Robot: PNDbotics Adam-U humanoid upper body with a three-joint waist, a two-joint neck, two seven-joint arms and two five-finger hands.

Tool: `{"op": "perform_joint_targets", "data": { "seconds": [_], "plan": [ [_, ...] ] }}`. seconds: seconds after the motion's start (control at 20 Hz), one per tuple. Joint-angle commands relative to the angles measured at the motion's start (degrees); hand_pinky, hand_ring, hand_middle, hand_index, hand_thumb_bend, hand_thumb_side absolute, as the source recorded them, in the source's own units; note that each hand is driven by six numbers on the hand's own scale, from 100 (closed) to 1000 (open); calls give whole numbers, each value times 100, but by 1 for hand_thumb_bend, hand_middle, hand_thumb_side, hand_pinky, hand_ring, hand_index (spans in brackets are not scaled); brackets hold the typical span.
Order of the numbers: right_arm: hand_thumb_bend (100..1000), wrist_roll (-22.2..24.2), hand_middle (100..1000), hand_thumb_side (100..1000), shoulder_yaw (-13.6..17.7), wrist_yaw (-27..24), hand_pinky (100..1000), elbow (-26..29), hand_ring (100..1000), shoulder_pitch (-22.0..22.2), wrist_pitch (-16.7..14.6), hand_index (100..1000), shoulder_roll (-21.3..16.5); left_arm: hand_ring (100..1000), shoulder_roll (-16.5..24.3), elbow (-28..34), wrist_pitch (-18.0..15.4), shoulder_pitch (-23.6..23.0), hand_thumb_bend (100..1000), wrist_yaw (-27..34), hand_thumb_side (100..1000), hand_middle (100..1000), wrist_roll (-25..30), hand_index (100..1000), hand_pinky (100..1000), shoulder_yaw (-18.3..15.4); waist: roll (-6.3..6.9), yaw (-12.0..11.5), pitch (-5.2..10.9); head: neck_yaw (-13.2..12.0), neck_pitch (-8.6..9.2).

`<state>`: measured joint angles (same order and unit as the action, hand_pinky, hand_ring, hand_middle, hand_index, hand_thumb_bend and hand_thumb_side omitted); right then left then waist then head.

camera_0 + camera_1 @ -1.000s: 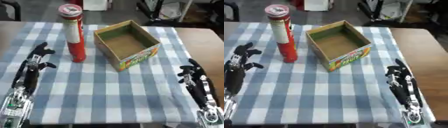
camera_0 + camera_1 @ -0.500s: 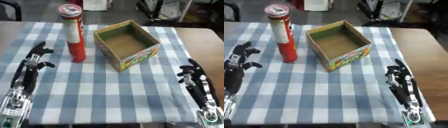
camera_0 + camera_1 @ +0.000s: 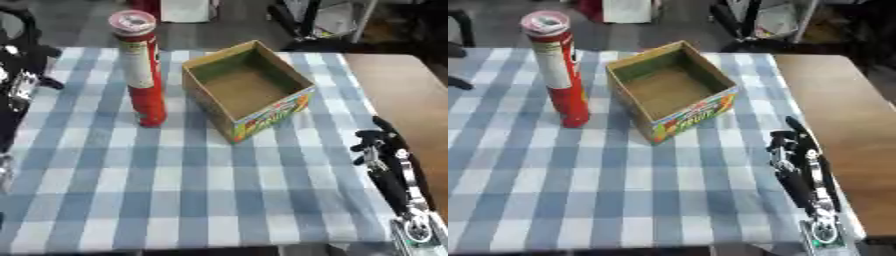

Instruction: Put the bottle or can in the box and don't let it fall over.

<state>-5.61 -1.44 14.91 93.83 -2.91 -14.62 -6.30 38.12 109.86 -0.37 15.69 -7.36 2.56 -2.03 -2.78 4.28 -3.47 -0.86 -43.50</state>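
While both hands are in the air with fingers released, one can stands beside one box.

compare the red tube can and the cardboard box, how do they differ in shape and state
The tube can is a tall, narrow cylinder; the cardboard box is low, wide and square-sided. The can is closed by a lid on top, while the box is open at the top and shows an empty brown inside. The can is red with a pale label; the box is brown with a colourful printed side. Both stand upright, side by side and apart, on the checked tablecloth.
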Motion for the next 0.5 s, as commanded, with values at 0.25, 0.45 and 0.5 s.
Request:
{"op": "perform_joint_targets", "data": {
  "seconds": [0.25, 0.45, 0.5],
  "plan": [
    [100, 64, 689, 724, -49, 31, 462, 40, 604, 6, -22, 946, -179, 880, 1867, -757, -340, 1386, 596, -951, 860, 809, 1393, 990, 766, 886, 105, 132, 148, -17, 126],
    [100, 79, 689, 727, -62, 26, 462, 26, 604, 39, -25, 946, -214, 895, 1774, -1591, -778, 2412, 650, -1518, 839, 850, 2425, 1000, 828, 1533, 135, 187, 178, -14, 143],
    [100, 80, 689, 728, -65, 25, 462, 23, 604, 51, -26, 946, -220, 896, 1652, -1808, -869, 2671, 658, -1662, 836, 854, 2634, 1000, 835, 1648, 138, 192, 184, -13, 140]
  ]
}}
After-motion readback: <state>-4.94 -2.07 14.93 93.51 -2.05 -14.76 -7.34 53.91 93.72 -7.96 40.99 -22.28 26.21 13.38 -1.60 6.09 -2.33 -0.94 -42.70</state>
